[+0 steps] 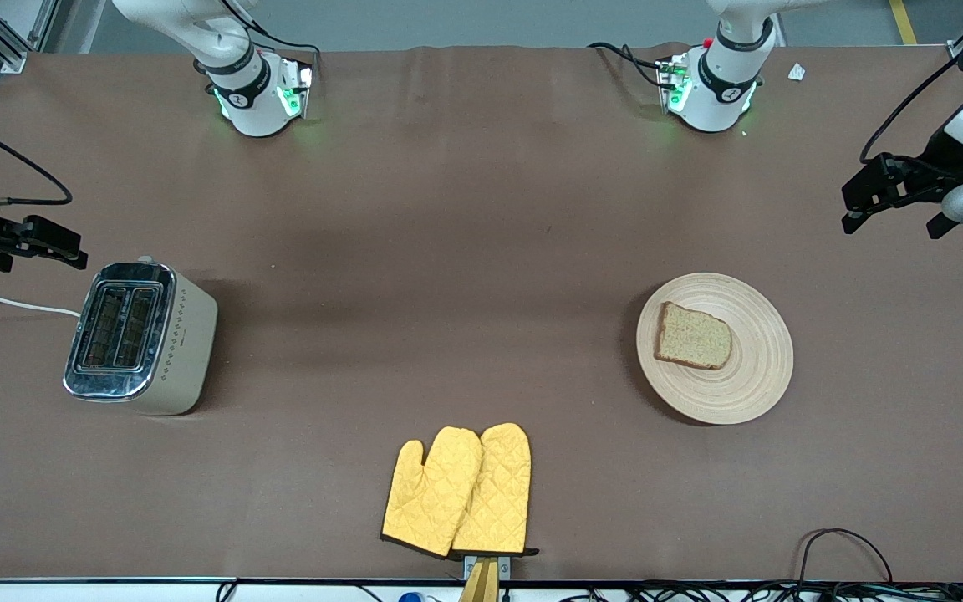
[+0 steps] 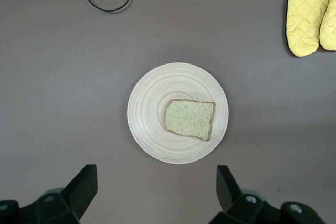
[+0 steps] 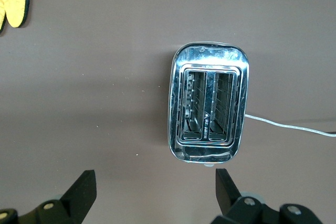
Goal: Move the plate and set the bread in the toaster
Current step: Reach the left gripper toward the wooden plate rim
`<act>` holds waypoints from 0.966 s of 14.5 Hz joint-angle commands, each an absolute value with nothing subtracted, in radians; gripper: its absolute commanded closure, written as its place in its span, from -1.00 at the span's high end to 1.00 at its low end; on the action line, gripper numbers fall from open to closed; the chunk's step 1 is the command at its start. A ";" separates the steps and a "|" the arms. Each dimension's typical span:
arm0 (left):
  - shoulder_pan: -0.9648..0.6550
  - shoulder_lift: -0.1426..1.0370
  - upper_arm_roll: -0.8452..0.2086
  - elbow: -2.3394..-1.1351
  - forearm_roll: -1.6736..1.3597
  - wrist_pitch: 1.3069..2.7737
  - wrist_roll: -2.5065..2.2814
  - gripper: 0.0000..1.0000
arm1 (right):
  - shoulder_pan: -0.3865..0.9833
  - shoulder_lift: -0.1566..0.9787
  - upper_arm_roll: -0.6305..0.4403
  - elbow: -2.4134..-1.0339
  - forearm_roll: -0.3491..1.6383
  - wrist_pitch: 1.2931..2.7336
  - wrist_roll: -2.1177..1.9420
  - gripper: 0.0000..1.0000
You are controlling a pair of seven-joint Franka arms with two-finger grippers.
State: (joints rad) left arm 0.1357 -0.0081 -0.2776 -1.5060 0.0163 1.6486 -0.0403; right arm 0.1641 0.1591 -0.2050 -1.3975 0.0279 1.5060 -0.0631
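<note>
The light wooden plate [image 1: 715, 349] lies toward the left arm's end of the table with the slice of brown bread [image 1: 693, 336] on it. Both show in the left wrist view, the plate [image 2: 178, 113] and the bread [image 2: 189, 118]. The cream and chrome toaster [image 1: 140, 336] stands toward the right arm's end, both slots empty; it shows from above in the right wrist view [image 3: 208, 109]. My left gripper [image 1: 891, 222] hangs open and empty in the air at the left arm's end of the table, apart from the plate [image 2: 157, 190]. My right gripper [image 1: 45, 249] hangs open and empty beside the toaster [image 3: 156, 191].
A pair of yellow oven mitts [image 1: 459, 491] lies at the table's edge nearest the front camera, midway between plate and toaster. The toaster's white cord [image 1: 13, 304] runs off the right arm's end. Black cables [image 1: 841, 552] lie along the near edge.
</note>
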 commanded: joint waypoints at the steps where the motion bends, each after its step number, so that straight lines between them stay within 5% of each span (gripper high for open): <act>1: 0.143 -0.005 -0.281 -1.494 0.000 1.654 -0.035 1.00 | 0.161 0.129 -0.202 -1.416 0.028 1.493 -0.046 1.00; 7: 0.231 0.086 -0.268 -1.522 -0.075 1.644 0.094 1.00 | 0.169 0.130 -0.198 -1.410 0.029 1.499 -0.046 1.00; 14: 0.394 0.492 -0.268 -1.513 -0.316 1.752 0.280 1.00 | 0.169 0.130 -0.198 -1.411 0.029 1.502 -0.046 1.00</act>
